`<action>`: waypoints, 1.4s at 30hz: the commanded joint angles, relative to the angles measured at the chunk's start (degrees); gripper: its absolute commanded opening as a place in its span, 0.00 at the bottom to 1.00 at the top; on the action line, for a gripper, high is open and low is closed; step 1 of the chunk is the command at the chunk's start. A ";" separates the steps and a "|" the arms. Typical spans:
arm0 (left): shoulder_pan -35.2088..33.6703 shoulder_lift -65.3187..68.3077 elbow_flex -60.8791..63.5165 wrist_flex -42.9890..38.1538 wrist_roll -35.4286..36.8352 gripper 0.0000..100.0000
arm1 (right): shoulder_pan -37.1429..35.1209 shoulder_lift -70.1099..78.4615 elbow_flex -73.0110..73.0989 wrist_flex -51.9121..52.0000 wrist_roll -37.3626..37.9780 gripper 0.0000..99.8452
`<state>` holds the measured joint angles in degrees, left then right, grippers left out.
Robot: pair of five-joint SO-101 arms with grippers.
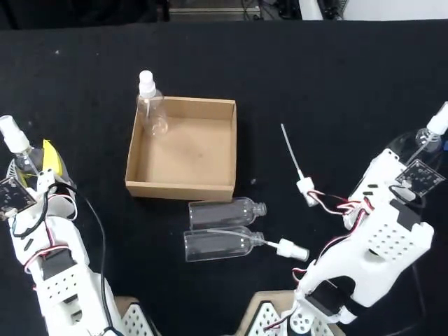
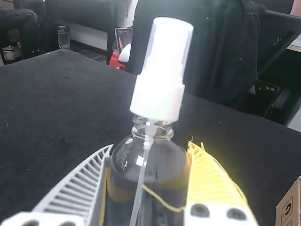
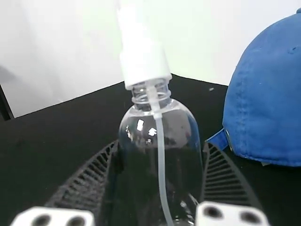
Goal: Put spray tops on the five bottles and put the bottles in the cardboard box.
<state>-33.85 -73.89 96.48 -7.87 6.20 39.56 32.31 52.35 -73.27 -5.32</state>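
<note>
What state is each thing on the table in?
cardboard box: open, holding one bottle.
boxed bottle: standing in a corner, top on.
bare bottle: lying, neck open.
second lying bottle: top only partly in.
loose spray top: lying on the table.
left gripper: fingers shut on left bottle, top on neck.
right gripper: fingers shut on right bottle, top on neck.

A topped bottle (image 1: 151, 108) stands in the cardboard box (image 1: 180, 189), two clear bottles (image 1: 225, 212) lie just before it near a loose spray top (image 1: 306, 187), and the topped left bottle (image 2: 146, 174) and right bottle (image 3: 155, 146) are held upright.
</note>
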 commanded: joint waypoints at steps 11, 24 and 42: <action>-0.31 -0.97 1.27 -0.18 0.70 0.03 | -2.37 -0.75 3.38 -1.76 5.54 0.31; -0.31 -0.97 1.27 -0.18 0.70 0.03 | -2.81 -4.26 3.91 -0.70 5.54 0.39; -0.57 -0.97 1.27 -0.18 0.70 0.03 | -1.23 -21.41 -5.32 37.63 5.80 0.39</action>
<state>-33.85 -73.89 96.48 -7.87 6.20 37.54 14.02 50.59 -36.00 -0.22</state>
